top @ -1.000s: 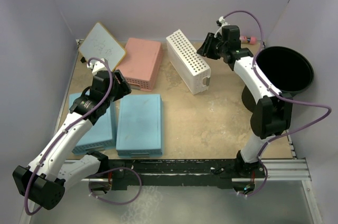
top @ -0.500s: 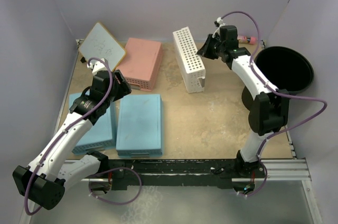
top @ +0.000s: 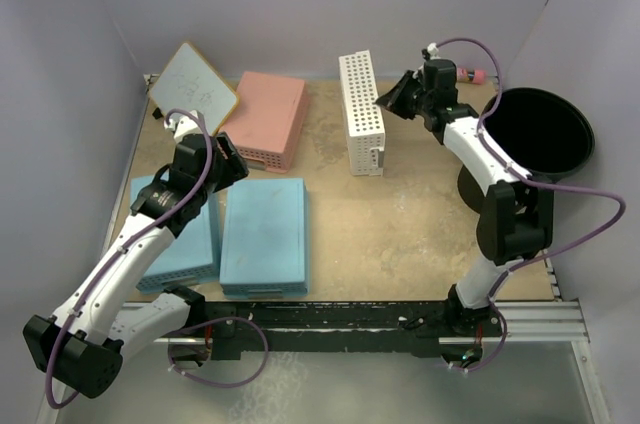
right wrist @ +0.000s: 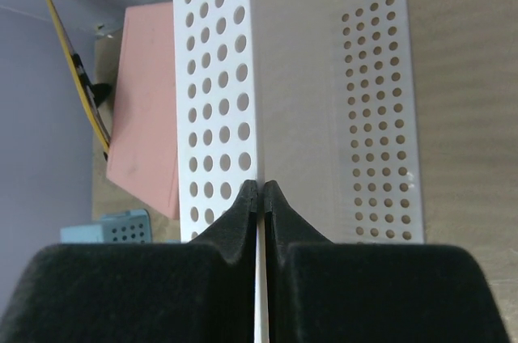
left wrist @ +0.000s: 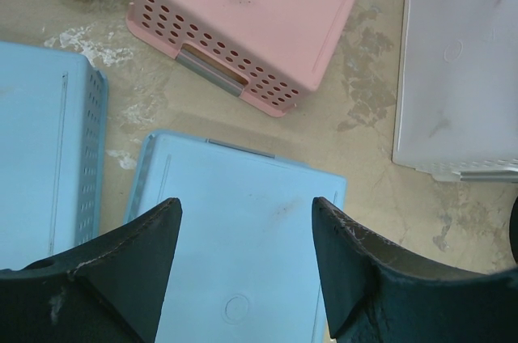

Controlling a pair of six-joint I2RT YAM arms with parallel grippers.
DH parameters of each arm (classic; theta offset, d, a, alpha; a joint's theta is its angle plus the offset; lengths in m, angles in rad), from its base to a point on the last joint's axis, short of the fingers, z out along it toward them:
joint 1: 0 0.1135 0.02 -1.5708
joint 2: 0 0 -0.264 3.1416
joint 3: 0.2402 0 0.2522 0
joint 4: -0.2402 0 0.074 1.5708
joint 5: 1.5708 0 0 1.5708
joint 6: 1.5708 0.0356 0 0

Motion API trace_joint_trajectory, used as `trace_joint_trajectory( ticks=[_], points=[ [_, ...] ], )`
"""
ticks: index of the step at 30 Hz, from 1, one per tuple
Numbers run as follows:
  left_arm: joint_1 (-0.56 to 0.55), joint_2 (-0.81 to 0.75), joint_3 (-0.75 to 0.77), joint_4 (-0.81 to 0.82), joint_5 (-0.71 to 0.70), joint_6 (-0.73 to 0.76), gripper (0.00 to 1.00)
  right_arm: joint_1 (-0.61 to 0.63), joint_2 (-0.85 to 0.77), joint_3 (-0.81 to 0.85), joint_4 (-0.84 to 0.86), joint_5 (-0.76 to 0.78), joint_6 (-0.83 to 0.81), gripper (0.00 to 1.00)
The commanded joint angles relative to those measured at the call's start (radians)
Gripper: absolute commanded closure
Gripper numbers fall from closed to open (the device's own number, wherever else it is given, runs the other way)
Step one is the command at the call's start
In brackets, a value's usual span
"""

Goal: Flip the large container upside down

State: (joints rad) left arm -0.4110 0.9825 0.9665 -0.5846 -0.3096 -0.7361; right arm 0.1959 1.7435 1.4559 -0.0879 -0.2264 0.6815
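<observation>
The large container (top: 538,132) is a round black tub standing upright, mouth up, at the far right of the table beside the right arm. My right gripper (top: 392,99) is left of it and shut on the long rim of the white perforated basket (top: 361,124), which stands tipped on its long side. In the right wrist view the fingertips (right wrist: 265,189) pinch that thin white wall (right wrist: 218,76). My left gripper (top: 228,159) is open and empty, hovering over a blue basket (left wrist: 235,262); its jaws (left wrist: 247,222) stand wide apart.
Two flat blue baskets (top: 263,234) (top: 180,229) lie upside down at the front left. A pink basket (top: 265,116) lies behind them, and a small yellow-framed whiteboard (top: 193,84) leans at the back left. Purple walls close in the back and sides.
My right gripper has shut on the white basket's rim, and the basket now stands less slanted. The left arm and the black tub have not moved.
</observation>
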Motion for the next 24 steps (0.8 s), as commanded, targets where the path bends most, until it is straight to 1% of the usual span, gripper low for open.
trace_joint_trajectory(
  ticks=[1,3,7,9,19,24],
  points=[
    [0.001,-0.035,-0.002,0.032,-0.002,0.026,0.37,-0.034,-0.058,-0.099,0.079,0.022,0.115,1.00],
    [0.000,-0.037,-0.007,0.029,-0.004,0.026,0.37,-0.056,-0.067,-0.142,0.111,-0.001,0.142,1.00],
    [0.000,-0.043,-0.008,0.023,-0.009,0.027,0.37,-0.129,-0.058,-0.226,0.199,-0.104,0.214,1.00],
    [0.001,-0.042,-0.008,0.025,-0.009,0.029,0.37,-0.141,-0.054,-0.245,0.204,-0.116,0.221,1.00],
    [0.000,-0.034,-0.011,0.034,0.000,0.029,0.37,-0.144,-0.066,-0.264,0.141,0.007,0.184,1.00],
    [0.001,-0.037,-0.010,0.033,0.001,0.026,0.37,-0.146,-0.036,-0.251,0.122,0.057,0.170,1.00]
  ],
)
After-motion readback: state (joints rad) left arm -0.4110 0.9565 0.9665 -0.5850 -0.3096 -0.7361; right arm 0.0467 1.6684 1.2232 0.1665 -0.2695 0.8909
